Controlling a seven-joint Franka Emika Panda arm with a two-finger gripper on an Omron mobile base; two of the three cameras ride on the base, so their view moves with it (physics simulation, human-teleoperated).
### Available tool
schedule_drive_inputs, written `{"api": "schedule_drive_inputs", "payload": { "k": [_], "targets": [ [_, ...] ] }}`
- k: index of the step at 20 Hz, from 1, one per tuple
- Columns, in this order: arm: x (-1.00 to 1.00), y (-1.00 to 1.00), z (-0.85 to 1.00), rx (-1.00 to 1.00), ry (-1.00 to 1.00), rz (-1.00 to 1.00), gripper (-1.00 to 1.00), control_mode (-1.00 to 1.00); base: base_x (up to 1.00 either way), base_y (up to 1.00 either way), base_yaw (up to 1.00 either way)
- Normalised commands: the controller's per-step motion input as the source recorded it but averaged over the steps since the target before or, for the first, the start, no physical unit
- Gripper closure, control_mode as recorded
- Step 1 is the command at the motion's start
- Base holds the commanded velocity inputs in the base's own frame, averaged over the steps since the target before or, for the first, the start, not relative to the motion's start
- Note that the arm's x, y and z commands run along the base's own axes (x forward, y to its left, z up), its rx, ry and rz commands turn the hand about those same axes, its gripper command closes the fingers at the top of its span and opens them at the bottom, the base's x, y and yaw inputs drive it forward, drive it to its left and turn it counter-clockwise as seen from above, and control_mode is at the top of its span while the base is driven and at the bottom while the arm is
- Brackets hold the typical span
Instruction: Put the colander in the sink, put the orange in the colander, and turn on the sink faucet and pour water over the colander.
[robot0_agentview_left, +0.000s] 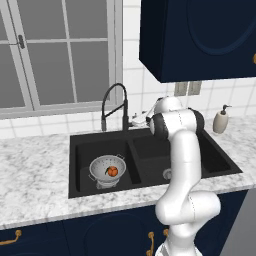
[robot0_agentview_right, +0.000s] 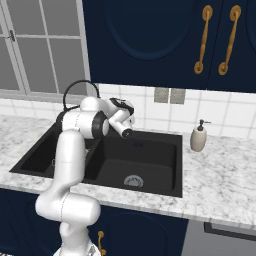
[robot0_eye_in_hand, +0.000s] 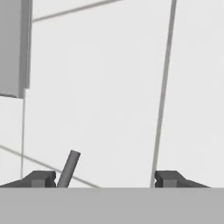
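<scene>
Sink faucet (robot0_agentview_left: 114, 105): thin black gooseneck, stands behind sink (robot0_agentview_left: 80, 145) divider. Small side lever (robot0_eye_in_hand: 69, 169) in hand view: slim rigid rod, likely light and slick; push near tip.
Tool (robot0_eye_in_hand: 105, 179): jaws wide apart, gripping nothing, lever just inside one tip.
Orange (robot0_agentview_left: 112, 171) sits in colander (robot0_agentview_left: 106, 168), left basin.
Soap dispenser (robot0_agentview_right: 198, 137) on table (robot0_agentview_left: 30, 170), well apart.
</scene>
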Motion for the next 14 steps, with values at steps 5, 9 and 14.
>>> {"api": "schedule_drive_inputs", "payload": {
  "k": [5,9,14],
  "targets": [
    [0.27,0.02,-0.10,0.04,0.00,-0.03,-1.00,-1.00,0.00,0.00,0.00],
    [0.17,0.11,0.00,0.06,0.00,0.00,-1.00,-1.00,0.00,0.00,0.00],
    [0.22,0.04,0.02,0.04,0.00,-0.05,1.00,-1.00,0.00,0.00,0.00]
  ]
}}
